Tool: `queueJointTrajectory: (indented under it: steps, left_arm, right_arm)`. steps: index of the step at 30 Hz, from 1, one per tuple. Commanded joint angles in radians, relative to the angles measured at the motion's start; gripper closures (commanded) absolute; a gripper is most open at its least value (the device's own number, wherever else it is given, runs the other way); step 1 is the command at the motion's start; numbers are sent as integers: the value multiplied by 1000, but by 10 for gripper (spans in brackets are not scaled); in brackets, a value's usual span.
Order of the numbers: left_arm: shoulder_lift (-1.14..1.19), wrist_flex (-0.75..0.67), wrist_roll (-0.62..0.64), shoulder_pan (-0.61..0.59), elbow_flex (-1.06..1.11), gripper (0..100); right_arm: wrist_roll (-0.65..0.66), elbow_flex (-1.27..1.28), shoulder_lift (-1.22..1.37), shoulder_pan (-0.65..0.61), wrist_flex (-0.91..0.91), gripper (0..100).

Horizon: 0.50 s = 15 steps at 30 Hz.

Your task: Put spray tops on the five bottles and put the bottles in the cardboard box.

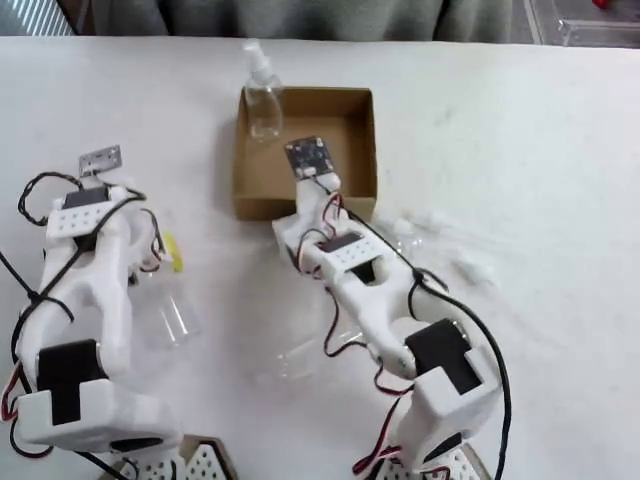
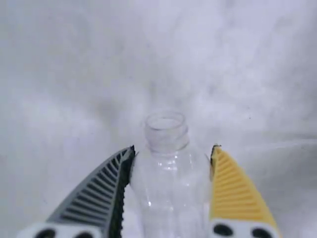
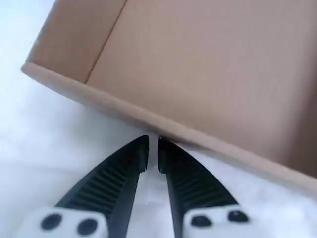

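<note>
"Between the fingers of my left end effector I have the open bottle, gripped at the shoulders with one finger touching each side. Its long axis runs straight out along the fingers, and the bare neck points away from me, past the tips."

"And your right?"

"My right end effector is pinched to a slit with nothing in it. The tips sit over the counter, just beside the arm-side wall of the cardboard box, and outside it."

"What does the next move turn on?"

"The spray tops. They lie loose on the counter near the box, on the right arm's outer side and well apart from the left arm. So I judge the right arm should fetch one and bring it to that neck."

"Count for me."

"One box. One capped bottle in its far corner, on the left arm's side. One open bottle in my grip. What looks like another clear bottle lies between the arms, but I can't be sure of it. At least two spray tops, though the cluster is too pale to count. By my reckoning, four bottles are left to do."
</note>
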Motion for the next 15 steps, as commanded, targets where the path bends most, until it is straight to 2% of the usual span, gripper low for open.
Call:
queueJointTrajectory:
  steps: [1, 7, 15]
  left_arm:
    - [-53, -15, -12, -13, -44, 917]
    - [-53, -15, -14, -13, -44, 917]
    - [-53, -29, -14, -13, -43, 917]
  right_arm:
    - [17, -83, -8, -21, 125, 972]
    - [238, -118, -10, -51, 275, 972]
    - [259, -110, -173, -30, 400, 972]
